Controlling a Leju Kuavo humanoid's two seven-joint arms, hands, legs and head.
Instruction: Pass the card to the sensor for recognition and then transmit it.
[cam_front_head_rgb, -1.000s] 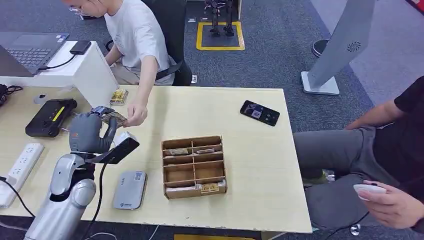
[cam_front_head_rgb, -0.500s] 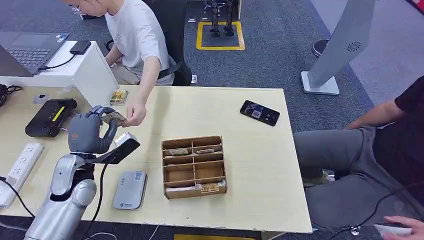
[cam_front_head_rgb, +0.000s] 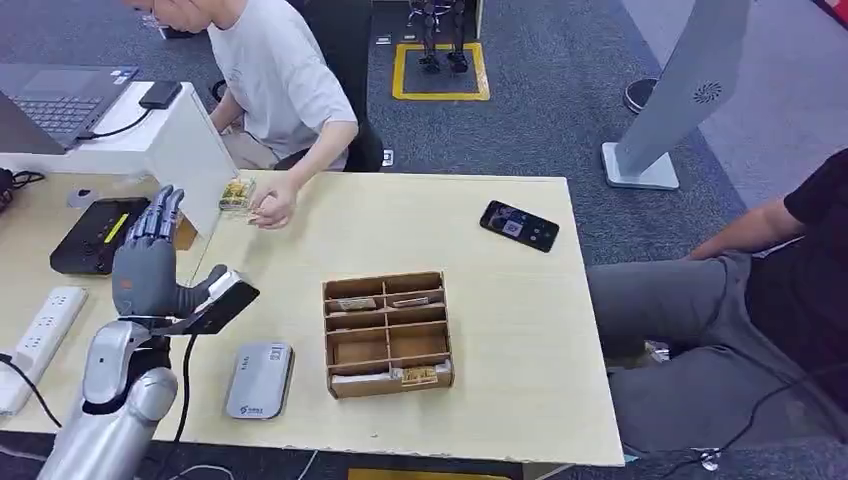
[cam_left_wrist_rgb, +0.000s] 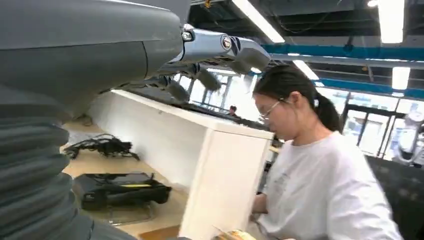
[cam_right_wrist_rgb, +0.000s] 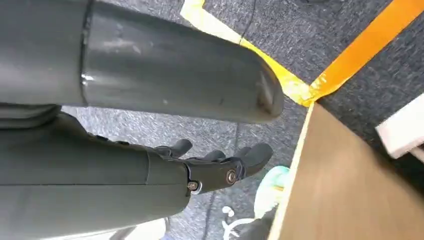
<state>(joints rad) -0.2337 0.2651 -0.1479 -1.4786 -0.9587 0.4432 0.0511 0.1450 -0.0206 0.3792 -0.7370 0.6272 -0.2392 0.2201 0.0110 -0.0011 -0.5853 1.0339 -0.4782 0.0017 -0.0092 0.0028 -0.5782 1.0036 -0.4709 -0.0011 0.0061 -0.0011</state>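
My left hand (cam_front_head_rgb: 148, 262) is wide open, holding nothing. My right hand (cam_right_wrist_rgb: 220, 165) hangs empty, fingers apart.

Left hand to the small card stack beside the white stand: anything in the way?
The white stand's end panel lies between them. The left hand is up with fingers spread; the card stack lies beyond it, beside the white stand. A person's hand rests at the stack's other side.

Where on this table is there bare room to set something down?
Bare light wooden table lies right of the brown divided wooden box, below the black phone. It is crowded around the left hand, black scanner and grey card reader.
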